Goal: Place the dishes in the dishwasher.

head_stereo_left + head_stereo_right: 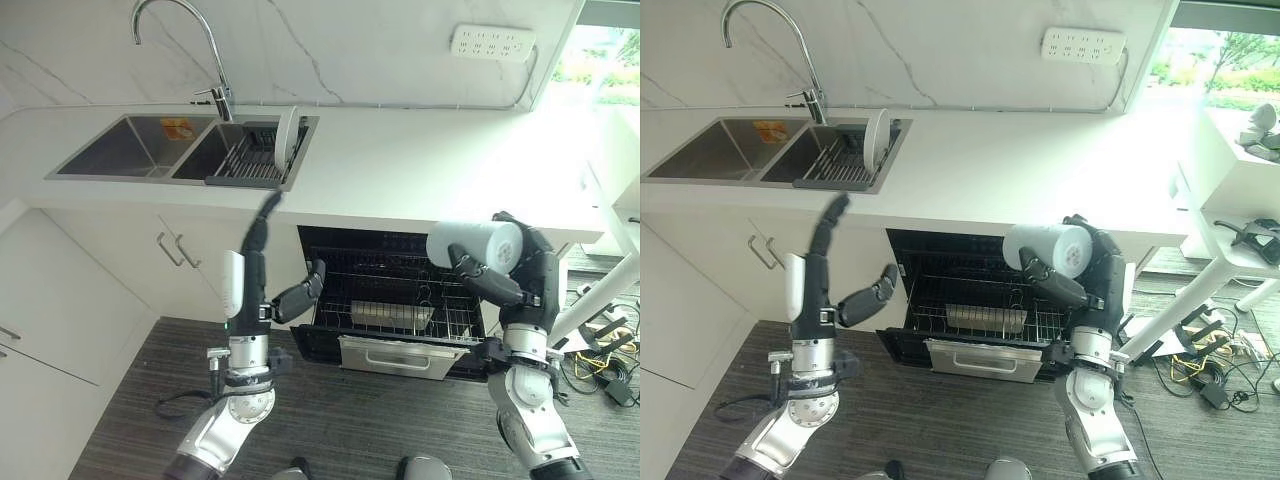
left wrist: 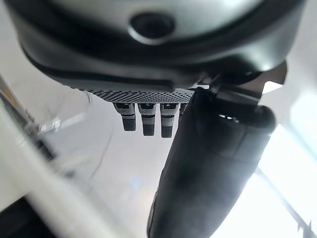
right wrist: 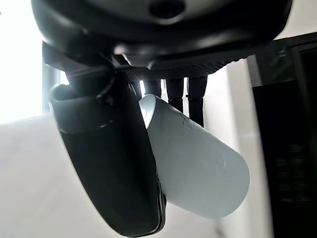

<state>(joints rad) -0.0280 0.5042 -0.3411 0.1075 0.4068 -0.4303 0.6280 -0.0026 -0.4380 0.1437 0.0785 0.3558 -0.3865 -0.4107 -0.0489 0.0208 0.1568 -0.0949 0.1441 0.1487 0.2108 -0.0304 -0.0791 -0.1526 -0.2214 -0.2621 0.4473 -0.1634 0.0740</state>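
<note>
My right hand (image 1: 522,272) is shut on a white cup (image 1: 475,243) held on its side, above the right end of the open dishwasher (image 1: 330,338). In the right wrist view the cup (image 3: 198,168) lies between my thumb (image 3: 109,158) and the curled fingers. My left hand (image 1: 256,268) is raised in front of the counter, left of the dishwasher, open and holding nothing, its fingers (image 2: 143,119) straight. A white plate (image 1: 286,135) stands on edge in the dark dish rack (image 1: 245,158) in the right sink basin. The dishwasher's wire rack (image 1: 440,305) holds a metal tray (image 1: 390,316).
A tall faucet (image 1: 205,40) rises behind the double sink (image 1: 120,150). White cabinet doors with handles (image 1: 170,250) lie left of the dishwasher. A power strip (image 1: 492,42) hangs on the wall. A white table leg (image 1: 600,290) and cables (image 1: 600,365) stand at the right.
</note>
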